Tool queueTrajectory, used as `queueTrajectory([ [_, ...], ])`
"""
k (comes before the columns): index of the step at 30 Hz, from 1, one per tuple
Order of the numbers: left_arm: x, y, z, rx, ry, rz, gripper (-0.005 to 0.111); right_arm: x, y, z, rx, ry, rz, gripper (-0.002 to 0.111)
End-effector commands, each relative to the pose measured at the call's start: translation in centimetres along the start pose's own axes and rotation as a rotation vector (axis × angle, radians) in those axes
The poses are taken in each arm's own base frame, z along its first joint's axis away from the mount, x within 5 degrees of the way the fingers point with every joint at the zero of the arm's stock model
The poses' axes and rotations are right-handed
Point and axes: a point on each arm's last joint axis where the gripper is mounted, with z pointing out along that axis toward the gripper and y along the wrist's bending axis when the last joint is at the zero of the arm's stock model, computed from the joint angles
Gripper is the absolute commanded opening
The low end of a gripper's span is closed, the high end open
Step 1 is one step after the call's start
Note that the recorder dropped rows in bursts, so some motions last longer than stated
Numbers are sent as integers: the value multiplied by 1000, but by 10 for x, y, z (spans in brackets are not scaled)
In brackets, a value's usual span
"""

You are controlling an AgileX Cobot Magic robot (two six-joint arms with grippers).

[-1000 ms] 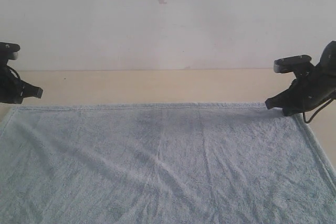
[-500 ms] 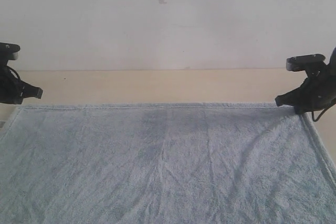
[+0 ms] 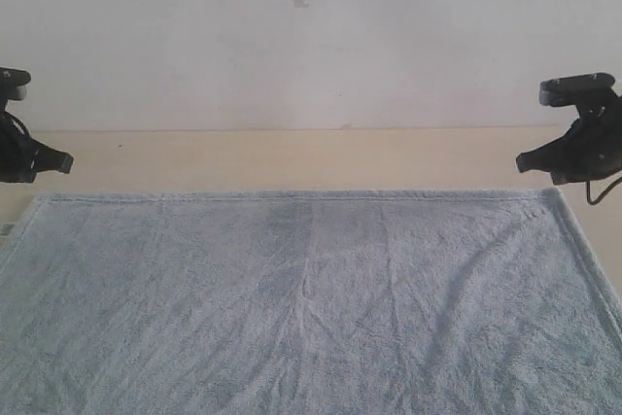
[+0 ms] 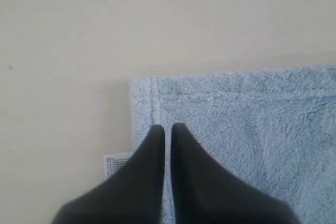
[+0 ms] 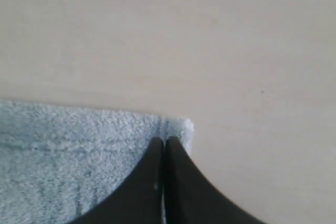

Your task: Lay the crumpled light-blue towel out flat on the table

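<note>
- left gripper [image 3: 64, 162] and right gripper [image 3: 523, 160] are both pinched together on nothing, hanging over the far corners of the towel [image 3: 311, 298]
- towel lies flat on the counter [image 3: 292, 157], only faint creases
- looks basically done, though the near edge is out of frame

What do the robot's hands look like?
Both are black. The left tool and right tool each taper to two pointed fingers, like a beak. A black cable loops under the right one, and a boxy camera sits on top.
</note>
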Motion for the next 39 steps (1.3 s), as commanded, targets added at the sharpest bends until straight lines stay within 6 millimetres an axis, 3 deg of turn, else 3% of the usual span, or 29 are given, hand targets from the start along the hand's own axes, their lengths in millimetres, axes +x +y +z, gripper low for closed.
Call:
queueTrajectory([
  [1,-4,-1,-33,-6,-89,-2,4,-11,0,-29,-17,-64,4,0],
  [7,4,-2,-82,0,-171,-63,4,0,7,-71,-16,-184,47,0],
  [12,20,-5,-136,11,-260,-124,4,13,16,-120,-29,-252,87,0],
  [19,71,-17,-219,88,-422,-316,4,35,62,-196,-116,-383,43,0],
  [24,113,-25,-258,97,-495,-306,4,59,90,-243,-161,-500,-18,0],
  [31,159,-37,-272,141,-521,-349,4,107,107,-277,-241,-565,-37,0],
  [39,172,-42,-273,190,-542,-418,4,138,106,-323,-356,-685,149,0],
])
